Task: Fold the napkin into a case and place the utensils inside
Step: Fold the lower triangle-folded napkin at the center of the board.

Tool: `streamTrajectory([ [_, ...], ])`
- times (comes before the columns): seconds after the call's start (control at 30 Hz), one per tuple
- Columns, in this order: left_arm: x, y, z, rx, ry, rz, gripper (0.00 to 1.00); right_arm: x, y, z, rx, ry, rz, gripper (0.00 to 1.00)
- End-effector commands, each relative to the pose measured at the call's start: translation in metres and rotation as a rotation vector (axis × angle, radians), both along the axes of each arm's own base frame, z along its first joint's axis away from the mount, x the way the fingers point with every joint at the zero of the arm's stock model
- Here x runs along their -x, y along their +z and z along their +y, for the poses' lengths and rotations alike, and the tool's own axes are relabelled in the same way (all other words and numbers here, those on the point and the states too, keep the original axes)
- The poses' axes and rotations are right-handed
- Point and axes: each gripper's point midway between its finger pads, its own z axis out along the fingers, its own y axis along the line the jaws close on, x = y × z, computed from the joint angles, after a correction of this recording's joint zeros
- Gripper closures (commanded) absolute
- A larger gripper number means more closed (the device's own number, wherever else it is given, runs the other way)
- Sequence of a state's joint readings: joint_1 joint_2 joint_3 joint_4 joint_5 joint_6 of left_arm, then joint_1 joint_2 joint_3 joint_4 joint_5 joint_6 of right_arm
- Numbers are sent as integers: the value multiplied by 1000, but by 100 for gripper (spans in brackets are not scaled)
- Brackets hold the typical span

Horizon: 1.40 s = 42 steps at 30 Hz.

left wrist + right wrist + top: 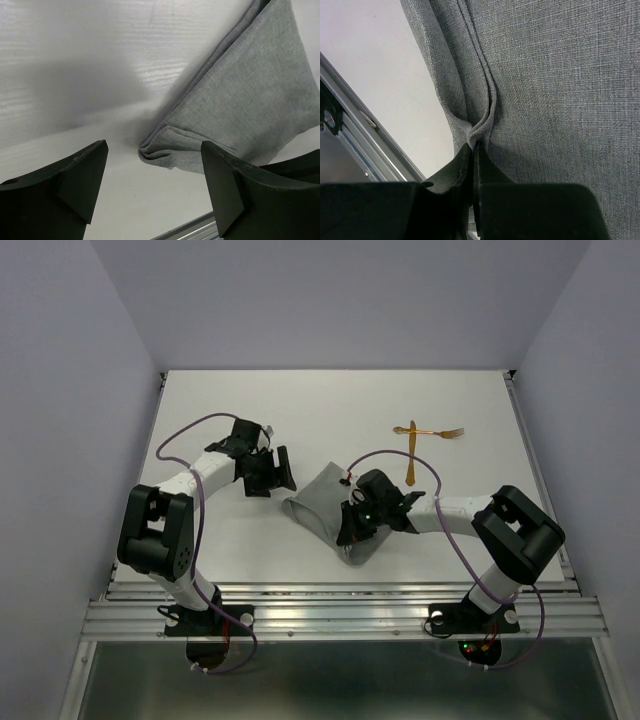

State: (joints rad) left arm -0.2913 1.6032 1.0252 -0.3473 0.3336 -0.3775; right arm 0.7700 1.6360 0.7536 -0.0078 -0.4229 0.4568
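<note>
Currently right gripper (pixel 473 148) clamped tight on napkin (pixel 560 100) hem, cloth bunched at fingertips, likely for pulling fold. Left gripper (pixel 154 155) wide open, empty; napkin corner just ahead between its fingers. Utensils (pixel 428 433) well beyond both, untouched.

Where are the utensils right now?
In the top view, the utensils lie crossed on the far right half of the table, beyond the napkin and the right hand.
</note>
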Motion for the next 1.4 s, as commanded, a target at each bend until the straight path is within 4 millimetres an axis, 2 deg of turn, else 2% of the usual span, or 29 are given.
streamTrajectory([
  [0.0, 14, 2, -1, 15, -30, -1, 12, -5, 9, 3, -40, -4, -25, 99],
  [0.17, 14, 0, -7, 39, -27, 10, 16, -5, 8, 5, -41, 0, -23, 99],
  [0.23, 13, -2, -12, 40, -39, 14, 23, -6, 8, 6, -42, 2, -23, 99],
  [0.4, 15, -15, -20, 33, -69, 51, 31, -7, 7, 6, -40, 4, -23, 99],
  [0.53, 17, -17, -27, 39, -94, 63, 35, -7, 9, 6, -42, -1, -28, 99],
  [0.6, 17, -15, -30, 51, -105, 62, 40, -7, 9, 5, -40, -3, -29, 99],
  [0.63, 18, -15, -32, 63, -114, 66, 44, -7, 9, 5, -40, -6, -31, 99],
  [0.67, 18, -13, -34, 72, -120, 64, 54, -7, 10, 5, -41, -6, -32, 99],
  [0.77, 20, -8, -41, 110, -147, 63, 71, -7, 10, 4, -41, -11, -34, 99],
  [0.8, 21, -6, -42, 119, -152, 63, 85, -7, 11, 4, -41, -12, -36, 99],
  [0.87, 21, -2, -44, 133, -158, 58, 100, -7, 11, 3, -39, -15, -37, 99],
  [1.13, 17, 15, -49, 157, -154, 30, 100, -7, 15, 3, -49, -14, -45, 99],
  [1.37, 0, 26, -62, 175, -122, 8, 100, -8, 26, 4, -68, -17, -63, 99],
])
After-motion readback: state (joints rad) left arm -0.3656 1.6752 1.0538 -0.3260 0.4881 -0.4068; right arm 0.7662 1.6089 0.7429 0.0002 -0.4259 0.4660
